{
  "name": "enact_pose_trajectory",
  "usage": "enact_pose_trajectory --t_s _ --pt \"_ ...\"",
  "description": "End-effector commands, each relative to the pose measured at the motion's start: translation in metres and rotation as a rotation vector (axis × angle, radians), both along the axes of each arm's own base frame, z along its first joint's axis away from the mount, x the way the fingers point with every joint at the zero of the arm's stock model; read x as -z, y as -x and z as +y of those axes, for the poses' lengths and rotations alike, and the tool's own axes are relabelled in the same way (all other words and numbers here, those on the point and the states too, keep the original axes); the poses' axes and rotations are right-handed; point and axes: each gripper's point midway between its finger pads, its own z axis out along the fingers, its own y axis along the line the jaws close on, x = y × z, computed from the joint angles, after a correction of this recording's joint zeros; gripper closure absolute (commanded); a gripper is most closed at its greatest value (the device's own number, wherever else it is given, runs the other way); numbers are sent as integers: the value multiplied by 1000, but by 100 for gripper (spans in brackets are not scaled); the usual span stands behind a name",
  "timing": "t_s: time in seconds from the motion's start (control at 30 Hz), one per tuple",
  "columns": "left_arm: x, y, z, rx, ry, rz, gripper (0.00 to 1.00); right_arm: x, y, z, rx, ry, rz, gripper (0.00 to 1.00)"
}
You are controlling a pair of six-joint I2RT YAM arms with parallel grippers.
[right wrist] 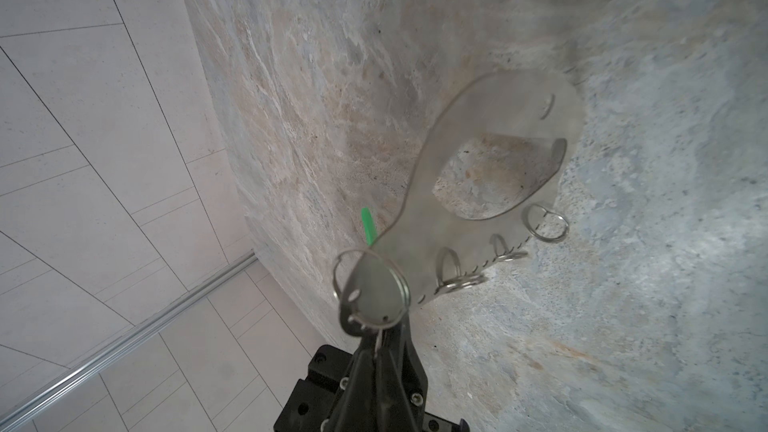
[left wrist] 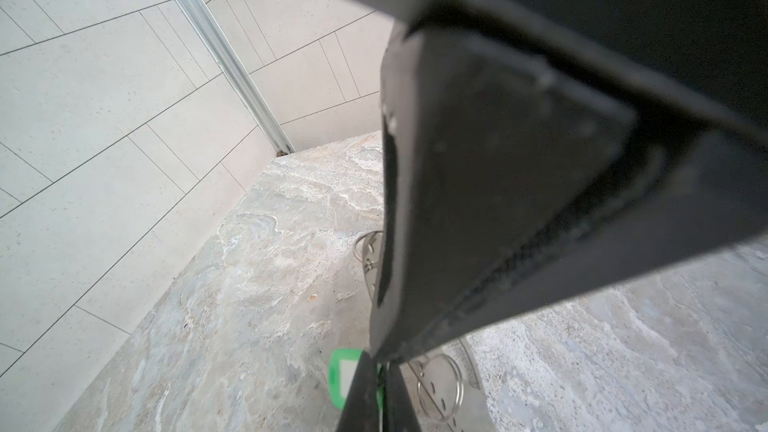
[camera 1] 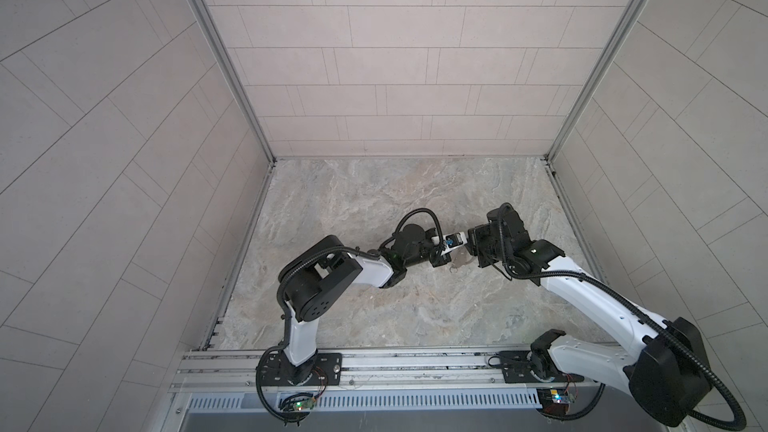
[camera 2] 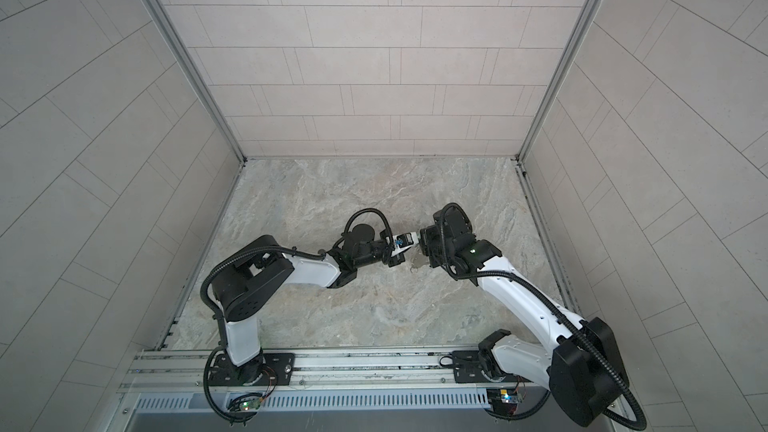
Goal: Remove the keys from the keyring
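Keys [left wrist: 344, 380] sit at one end of the keyring [camera 1: 461, 261], where in a top view your left tool [camera 1: 446, 251] and right tool [camera 1: 467, 245] meet. Left wrist: left tool closed at the green key. Right wrist: right tool pinches the keyring; steady it, then slide the key along its loop [right wrist: 402, 282].

Soft, even light, hardly any shadow. In both top views wall [camera 1: 83, 139] seams run straight, even at the edges. Wrist views blur the near jaws and keyring [right wrist: 498, 110].

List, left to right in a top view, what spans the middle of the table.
From the left: left arm → left pincer → keyring → right arm.
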Motion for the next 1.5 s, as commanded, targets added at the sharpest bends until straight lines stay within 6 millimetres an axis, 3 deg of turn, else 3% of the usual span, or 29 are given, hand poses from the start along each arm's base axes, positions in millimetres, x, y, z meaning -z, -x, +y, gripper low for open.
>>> enact_pose_trajectory --t_s 0.0,0.13,0.23,0.33,0.43,0.5,0.57,0.67,0.77,0.9,1.3,1.47 --pt "-24 -4 -5 1 49 -47 100 -7 -1 0 17 -23 -10 79" --pt "-24 -4 0 -21 35 -11 100 -10 -5 -11 5 9 -73 56" --pt "-25 -3 3 -25 -1 26 100 -22 -16 -18 -27 38 -174 51" --pt "-27 -1 10 -22 -24 65 100 -43 -27 -39 -87 144 -307 51" --pt "-30 5 16 4 -46 120 100 -73 -30 -62 -270 382 -487 55" --pt "-31 9 19 31 -71 158 100 -93 -23 -63 -489 582 -628 58" --pt "-31 13 23 58 -93 196 100 -103 -10 -50 -749 737 -769 60" --pt "-32 16 29 72 -121 233 100 -107 20 -17 -1138 818 -1022 64" --pt "-30 19 34 98 -152 277 100 -87 46 -2 -1437 932 -1129 69" --pt "-31 18 38 108 -183 314 100 -51 63 4 -1676 1032 -1209 75" --pt "-36 19 36 133 -211 385 100 -23 47 25 -1733 1051 -1315 80" --pt "-33 21 37 145 -232 420 100 -21 33 30 -1697 1087 -1358 83"
